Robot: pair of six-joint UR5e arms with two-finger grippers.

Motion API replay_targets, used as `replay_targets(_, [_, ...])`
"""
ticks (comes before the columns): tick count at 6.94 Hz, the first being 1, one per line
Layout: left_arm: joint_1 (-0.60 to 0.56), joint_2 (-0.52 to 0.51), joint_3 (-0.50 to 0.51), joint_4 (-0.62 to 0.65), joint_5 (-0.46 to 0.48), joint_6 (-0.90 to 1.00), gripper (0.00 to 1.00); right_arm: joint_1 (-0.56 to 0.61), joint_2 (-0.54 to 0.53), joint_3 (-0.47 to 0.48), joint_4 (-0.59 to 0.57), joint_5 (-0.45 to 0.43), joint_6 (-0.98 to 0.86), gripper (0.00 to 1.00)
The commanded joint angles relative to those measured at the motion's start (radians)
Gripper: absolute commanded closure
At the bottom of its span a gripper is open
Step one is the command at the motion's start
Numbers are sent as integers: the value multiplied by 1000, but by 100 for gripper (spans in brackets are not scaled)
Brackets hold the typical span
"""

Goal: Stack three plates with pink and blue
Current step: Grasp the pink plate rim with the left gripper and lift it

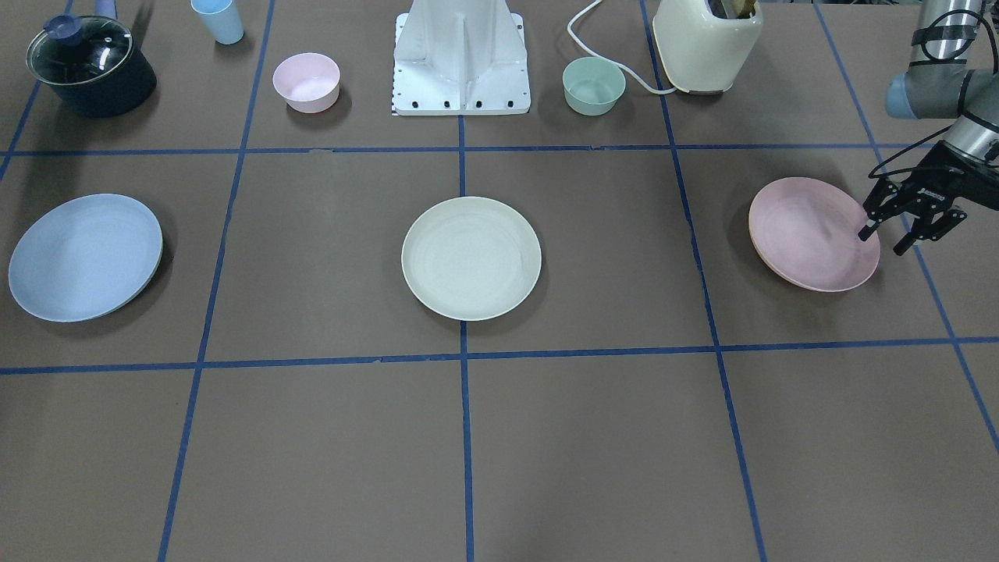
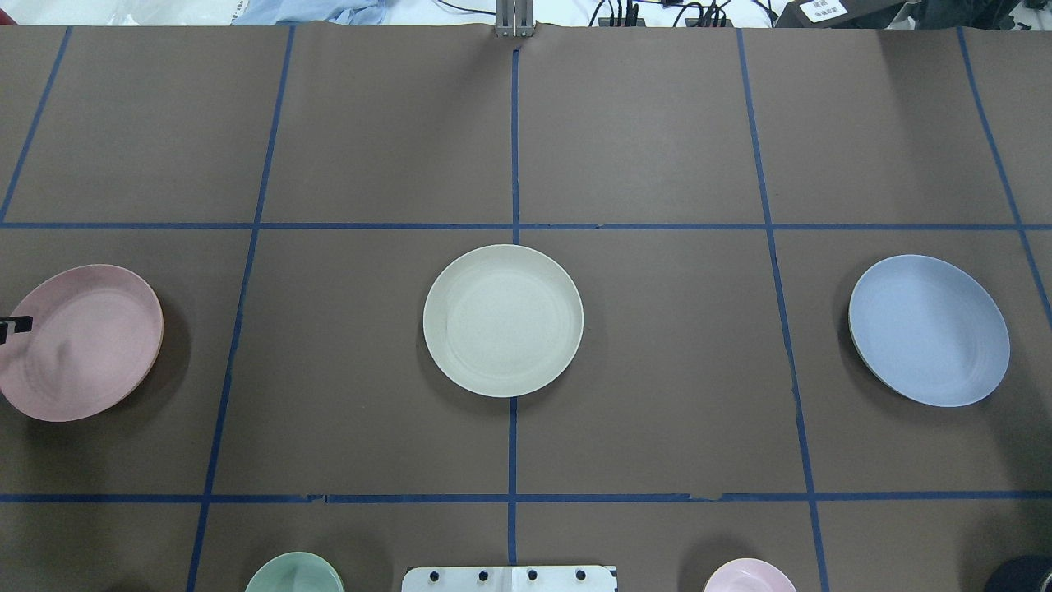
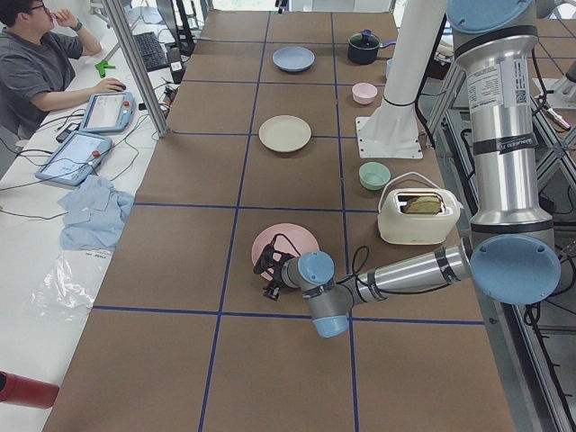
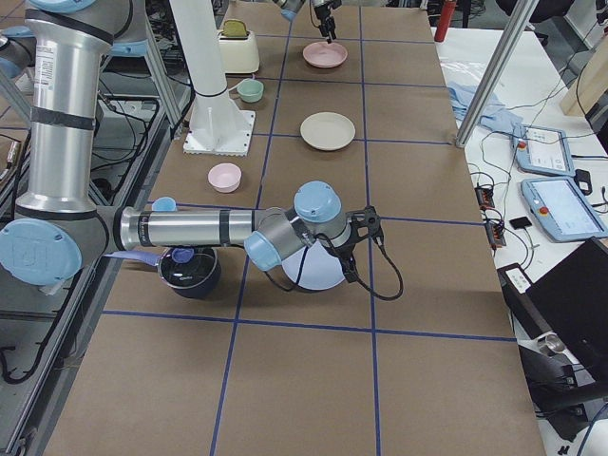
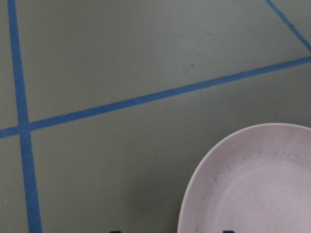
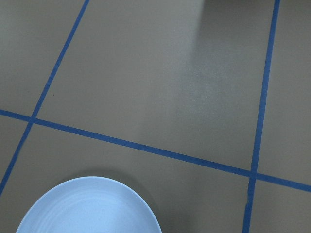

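Observation:
Three plates lie apart in a row on the brown table. The cream plate (image 1: 471, 257) is in the middle, the pale pink plate (image 1: 812, 234) on my left side and the light blue plate (image 1: 84, 257) on my right side. My left gripper (image 1: 886, 240) is open at the pink plate's outer rim, one finger over the plate and one outside it. The left wrist view shows that rim (image 5: 194, 194) between the fingertips. My right gripper (image 4: 349, 257) shows clearly only in the exterior right view, beside the blue plate (image 4: 318, 271). It is open.
Along the robot's side stand a small pink bowl (image 1: 306, 82), a mint-green bowl (image 1: 594, 86), a cream toaster (image 1: 706, 47), a dark pot with a glass lid (image 1: 90, 66), a blue cup (image 1: 218, 19) and the white robot base (image 1: 460, 62).

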Motion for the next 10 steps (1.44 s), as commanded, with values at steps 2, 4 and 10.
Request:
replay_targets(2, [89,6,-4,-28,59,-5,82,0,-5,-1,0,-2,0,0])
replay_targets(4, [75,15,-49,-27,-12,-6,100,0,-5,-1,0,-2,0,0])
replay_targets(10, [-108,-107,-662,726,-205,-97,100,0,-5,-1,-2,0,0,0])
